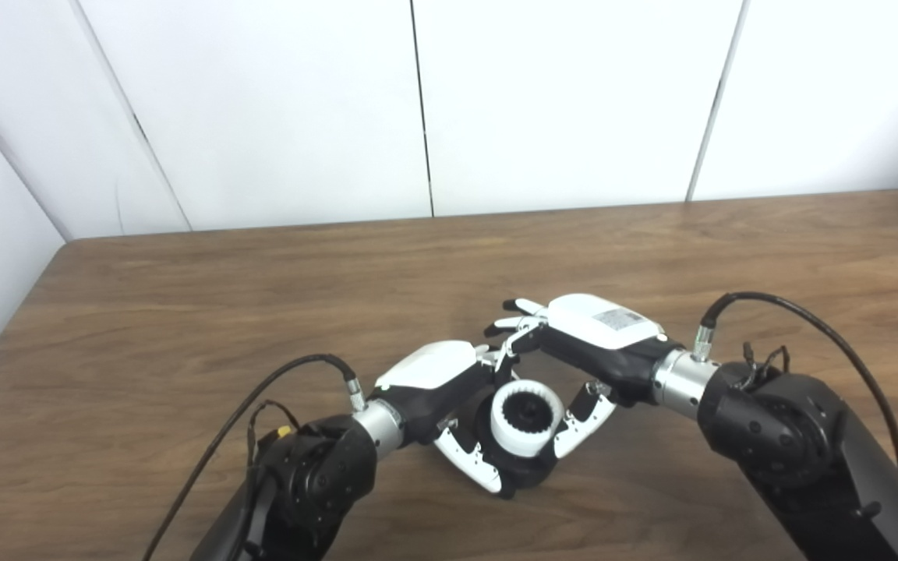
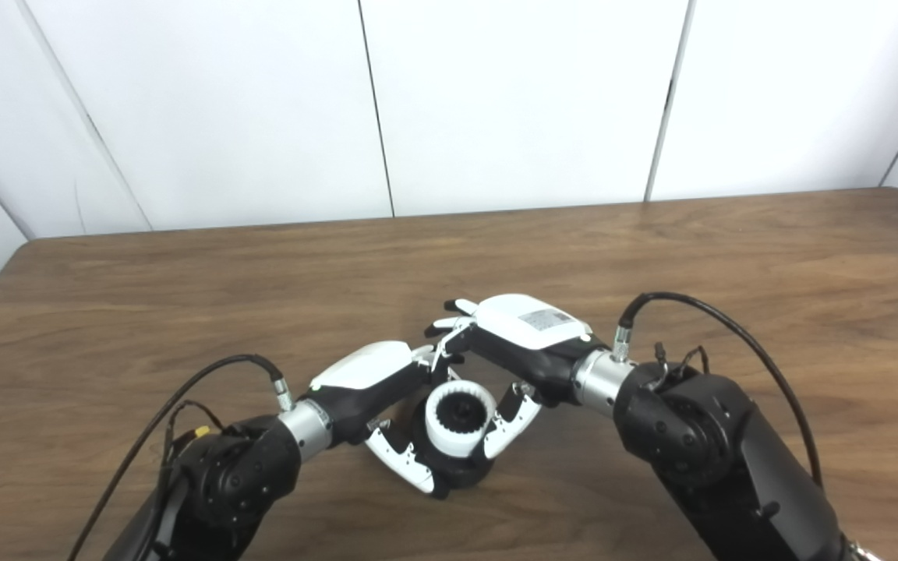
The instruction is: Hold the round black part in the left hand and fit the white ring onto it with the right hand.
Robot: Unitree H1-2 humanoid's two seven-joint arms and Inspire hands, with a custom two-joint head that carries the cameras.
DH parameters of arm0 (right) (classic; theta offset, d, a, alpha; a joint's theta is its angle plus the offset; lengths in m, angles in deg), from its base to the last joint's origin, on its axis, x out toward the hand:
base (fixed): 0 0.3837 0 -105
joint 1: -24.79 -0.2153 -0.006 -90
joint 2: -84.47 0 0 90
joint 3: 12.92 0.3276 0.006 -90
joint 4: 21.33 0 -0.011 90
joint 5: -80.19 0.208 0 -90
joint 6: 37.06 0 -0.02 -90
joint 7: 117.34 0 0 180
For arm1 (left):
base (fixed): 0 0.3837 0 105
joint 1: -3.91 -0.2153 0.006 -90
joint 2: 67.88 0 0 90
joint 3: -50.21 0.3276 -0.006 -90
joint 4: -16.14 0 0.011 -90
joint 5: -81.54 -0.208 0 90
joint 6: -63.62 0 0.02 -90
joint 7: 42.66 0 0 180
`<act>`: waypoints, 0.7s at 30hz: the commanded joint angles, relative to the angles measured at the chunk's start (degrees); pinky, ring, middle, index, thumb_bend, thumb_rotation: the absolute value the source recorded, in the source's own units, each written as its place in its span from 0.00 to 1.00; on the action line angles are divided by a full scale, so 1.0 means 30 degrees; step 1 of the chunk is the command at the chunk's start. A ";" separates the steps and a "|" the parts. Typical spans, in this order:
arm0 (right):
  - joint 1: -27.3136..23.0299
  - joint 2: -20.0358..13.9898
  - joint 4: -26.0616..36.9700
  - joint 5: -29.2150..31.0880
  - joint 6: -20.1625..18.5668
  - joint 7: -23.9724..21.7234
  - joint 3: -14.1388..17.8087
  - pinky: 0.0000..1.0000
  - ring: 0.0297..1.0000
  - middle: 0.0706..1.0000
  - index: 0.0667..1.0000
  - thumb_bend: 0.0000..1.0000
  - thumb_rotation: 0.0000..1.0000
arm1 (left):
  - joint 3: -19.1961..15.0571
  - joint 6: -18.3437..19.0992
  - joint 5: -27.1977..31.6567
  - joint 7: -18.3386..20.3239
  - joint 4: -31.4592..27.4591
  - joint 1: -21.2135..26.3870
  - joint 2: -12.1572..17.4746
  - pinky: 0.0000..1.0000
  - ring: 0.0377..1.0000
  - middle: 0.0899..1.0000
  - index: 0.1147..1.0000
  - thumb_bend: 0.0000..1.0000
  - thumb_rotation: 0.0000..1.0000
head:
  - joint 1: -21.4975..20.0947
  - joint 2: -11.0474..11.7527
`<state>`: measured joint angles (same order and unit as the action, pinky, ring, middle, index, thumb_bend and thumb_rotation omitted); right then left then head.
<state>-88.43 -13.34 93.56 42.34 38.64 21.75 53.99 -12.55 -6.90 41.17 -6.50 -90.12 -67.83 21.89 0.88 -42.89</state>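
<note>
White ring [image 1: 527,417], toothed inside, seated around round black part [image 1: 528,414] and raised just above the wooden table [image 1: 184,327], left hand [image 1: 449,405] curled under and gripping the black part, right hand [image 1: 585,351] part open at the ring's right, thumb touching its side

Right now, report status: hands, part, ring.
Left hand shut on round black part. Right hand on white ring, ring around the part's top. Table: nothing in the way.
</note>
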 commanded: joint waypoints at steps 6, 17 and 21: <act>-0.0412 0.0056 0.0078 0.0171 0.0352 0.0302 0.0221 0.94 1.00 0.90 0.65 1.00 0.32 | -0.0368 -0.0371 -0.0100 -0.0404 -0.0660 0.0824 0.0113 0.91 1.00 0.96 0.65 0.92 0.26 | -0.0016 0.0021; -0.0570 -0.0097 0.0290 0.0515 0.0323 0.0138 0.0437 0.93 0.99 0.91 0.71 1.00 0.37 | -0.0303 -0.0185 -0.0204 -0.0230 -0.0715 0.0894 0.0060 0.92 1.00 0.96 0.66 0.92 0.26 | -0.0043 -0.0027; -0.0621 -0.0093 0.0403 0.0548 0.0104 -0.0007 0.0549 0.92 0.99 0.91 0.71 1.00 0.38 | -0.0272 -0.0150 -0.0252 -0.0208 -0.0712 0.0872 0.0058 0.91 1.00 0.96 0.66 0.92 0.26 | -0.0040 -0.0036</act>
<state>-87.75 -13.35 92.99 43.61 38.50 21.15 54.62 -12.77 -6.85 40.87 -6.48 -90.29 -67.76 22.01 0.70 -42.98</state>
